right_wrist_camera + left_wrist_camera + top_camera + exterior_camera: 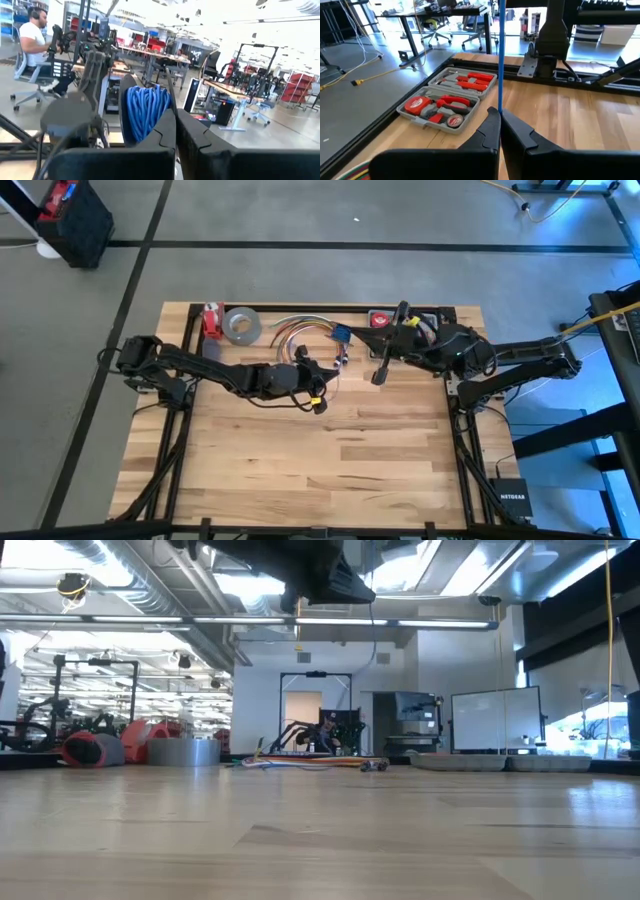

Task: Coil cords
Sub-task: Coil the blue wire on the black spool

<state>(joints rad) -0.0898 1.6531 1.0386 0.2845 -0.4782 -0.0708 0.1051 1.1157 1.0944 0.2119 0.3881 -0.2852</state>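
Mid-task: my right hand (176, 117) gripped a coiled blue cord (145, 110); my left hand (500, 116) pinched its uncoiled remainder.

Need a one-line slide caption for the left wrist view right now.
Left gripper shut on a taut blue cord, with the open tool case lying on the wooden table beyond.
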